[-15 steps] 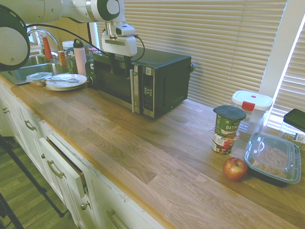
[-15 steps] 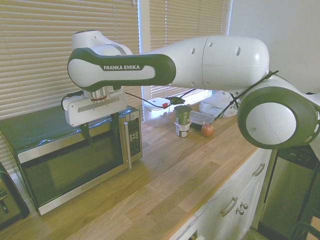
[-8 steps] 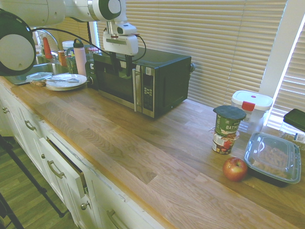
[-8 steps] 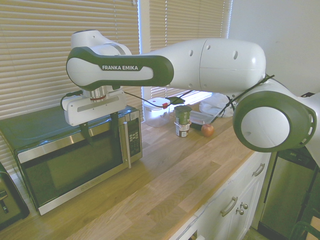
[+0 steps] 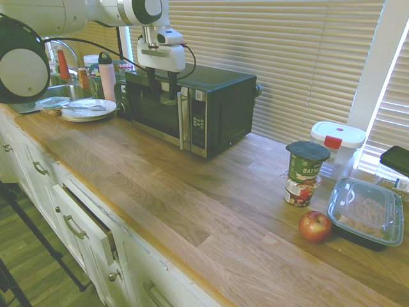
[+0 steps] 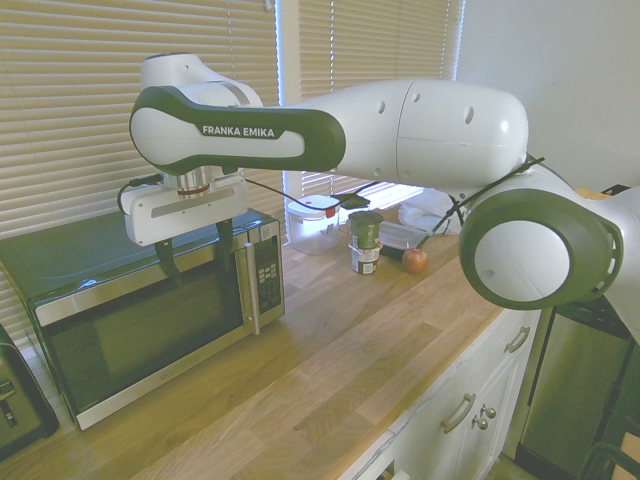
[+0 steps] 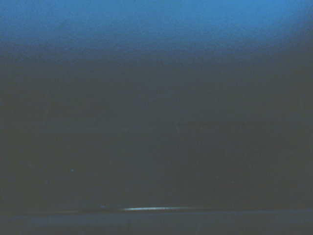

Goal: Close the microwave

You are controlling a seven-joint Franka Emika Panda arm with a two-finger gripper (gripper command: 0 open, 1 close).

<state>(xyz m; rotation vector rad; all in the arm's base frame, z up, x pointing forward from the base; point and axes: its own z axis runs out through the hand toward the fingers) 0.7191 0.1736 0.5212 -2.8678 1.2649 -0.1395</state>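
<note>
The arm (image 6: 430,125) had shifted slightly since the earlier frame, and its one tool (image 5: 164,97) had moved a little along the microwave (image 5: 227,109), toward the hinge side in the second exterior view; the microwave had not moved.

Going near to far in the first exterior view, one drawer (image 5: 89,220) stood partly open under the worktop (image 5: 185,211). On the worktop sat one apple (image 5: 315,227), just beside one lidded tray (image 5: 365,211) of food. Two cups (image 5: 303,176) were stacked one on the other behind the apple. Past them stood one white-lidded tub (image 5: 337,147) with one red tab, and one dark-lidded box (image 5: 394,167) at the picture's edge.

The one microwave stood on the worktop against the blinds (image 5: 275,51), its single door (image 5: 150,115) looking closed, with one upright handle (image 5: 181,121). The tool's two fingers were spread well apart, pointing down before the door, with nothing between them; whether they touched it could not be told.

Farther along were plates (image 5: 88,110), too overlapped to count, one pink bottle (image 5: 107,80) and the sink (image 5: 32,102).
</note>
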